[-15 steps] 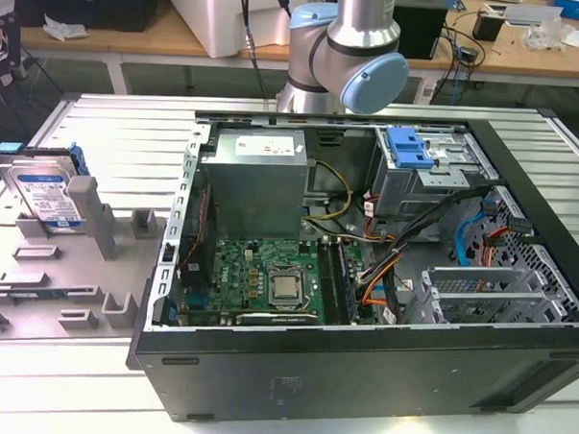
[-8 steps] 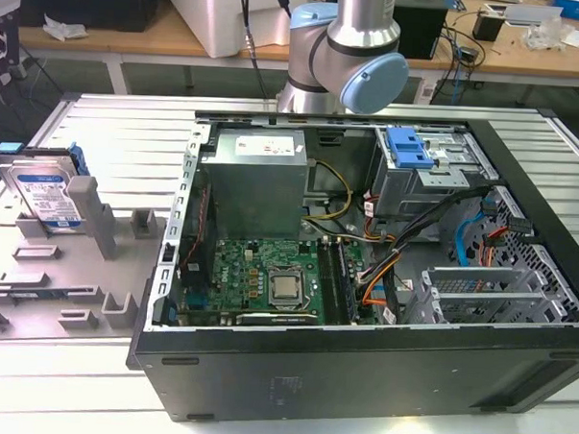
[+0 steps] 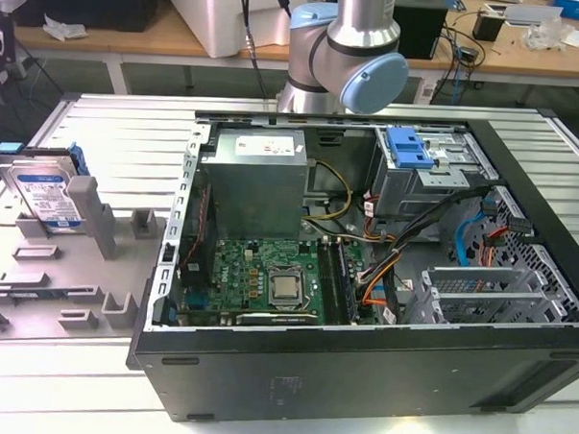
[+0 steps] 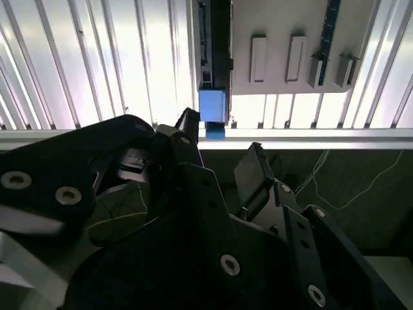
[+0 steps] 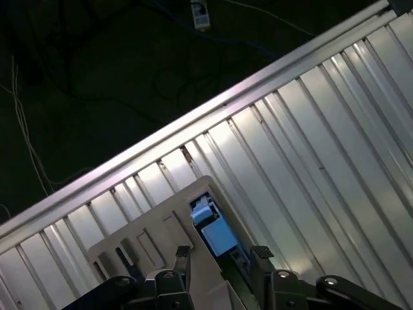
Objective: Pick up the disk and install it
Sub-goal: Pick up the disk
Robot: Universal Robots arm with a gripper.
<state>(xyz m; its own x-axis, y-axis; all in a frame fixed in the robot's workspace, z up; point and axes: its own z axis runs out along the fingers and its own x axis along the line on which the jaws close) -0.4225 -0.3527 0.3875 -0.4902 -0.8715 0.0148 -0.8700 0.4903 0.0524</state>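
Disk (image 3: 42,195) standing in rack (image 3: 97,220), jaws seemingly apart

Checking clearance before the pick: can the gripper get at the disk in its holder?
Probably yes. The disk stands upright in the grey holder with its top edge exposed. The gripper faces that edge, jaws open, and nothing lies between.

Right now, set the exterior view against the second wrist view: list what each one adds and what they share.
Exterior view adds: the open computer case, its motherboard, the grey power supply box and the arm behind the case. Second wrist view adds: the hand, open with nothing between its fingers, pointed toward the blue-framed end of the disk. Shared: the disk standing on edge in the grey holder, on the ribbed metal table.
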